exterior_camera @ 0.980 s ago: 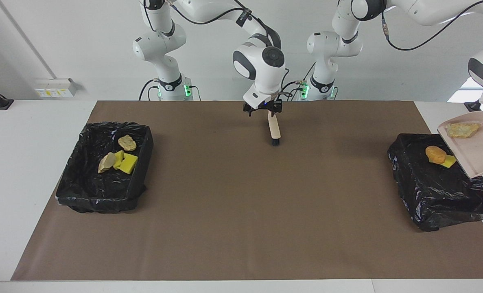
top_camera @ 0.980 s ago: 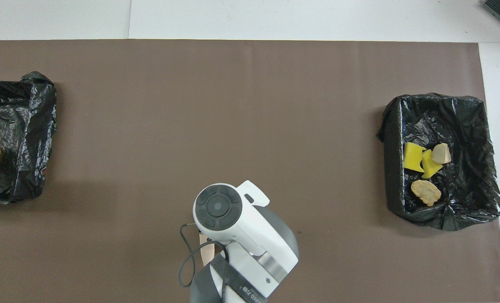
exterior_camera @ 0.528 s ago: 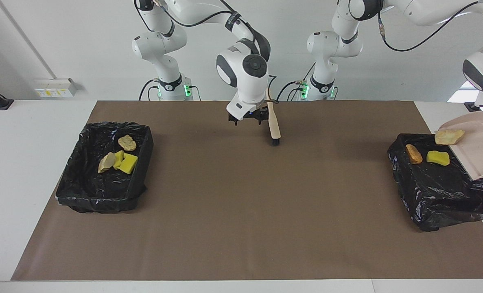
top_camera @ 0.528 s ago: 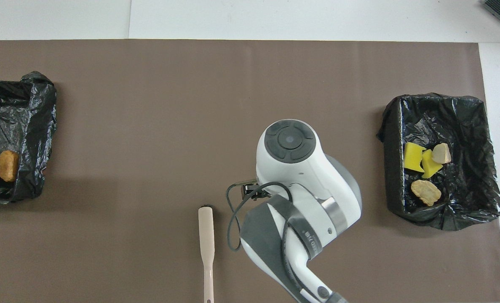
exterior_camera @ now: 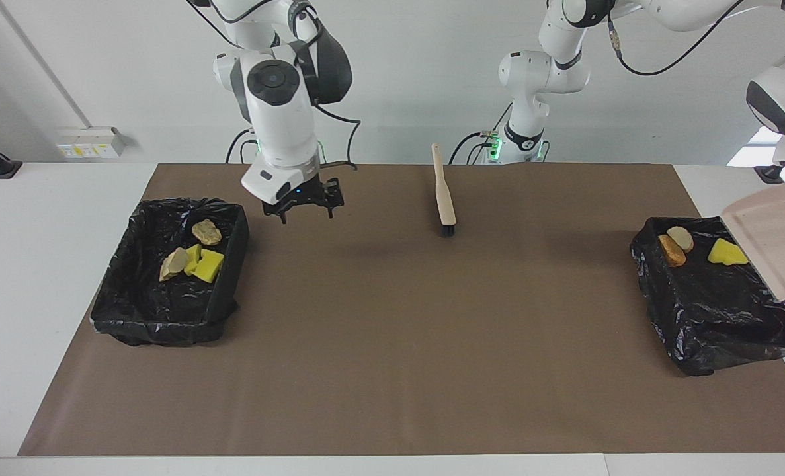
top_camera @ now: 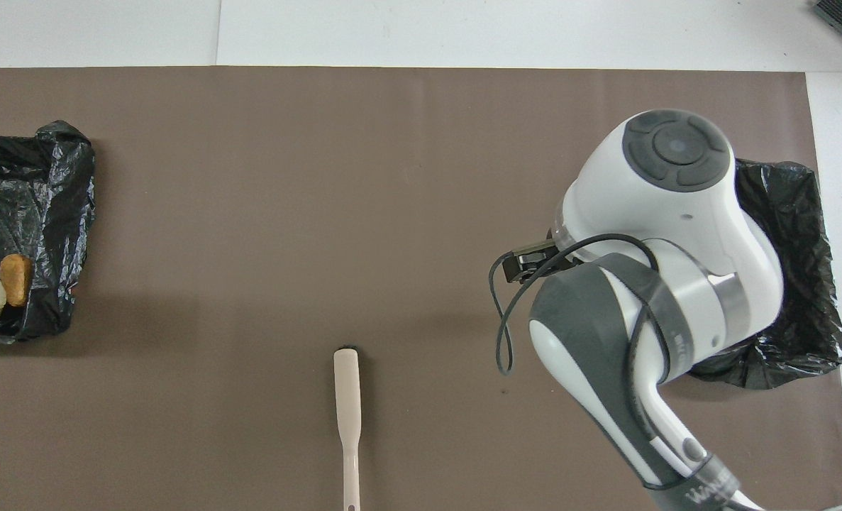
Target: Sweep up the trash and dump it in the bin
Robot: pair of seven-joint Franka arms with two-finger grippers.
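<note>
Nearest the robots, the brush (exterior_camera: 444, 198) lies flat on the brown mat (exterior_camera: 392, 344) that covers the desk (exterior_camera: 35, 264), its thin handle toward the robots and its dark bristles away from them; it looks light and stiff, and the narrow handle is the place to pinch it, across its width. The right pincer (exterior_camera: 303, 206) hangs open and empty over the mat, between the brush and the bin (exterior_camera: 167, 311) at the right arm's end. The trash (exterior_camera: 207, 264) is all inside the 2 black-lined bins: 4 scraps in this one, 2 tan chunks and 2 yellow sponge pieces bunched near the wall facing mid-desk. 3 are in the second bin (exterior_camera: 716, 317) at the left arm's end: an orange-brown chunk (exterior_camera: 671, 251), a pale round piece (exterior_camera: 681, 237) touching it, and a yellow sponge wedge (exterior_camera: 727, 252) just beside the dustpan's lip. The pink dustpan (exterior_camera: 772, 244) is tilted over that bin and looks emptied; the left pincer's fingertips are cut off by the frame edge, but it is closed, and I judge it grips the dustpan's handle, since the pan hangs in the air under that wrist. The scraps should be very light; the sponge is soft and springy, the bread-like chunks probably crumbly, so all would roll or bounce if tipped fast, and are better pushed with bristles than pinched. The pan is thin, stiff plastic, best held by its handle.
</note>
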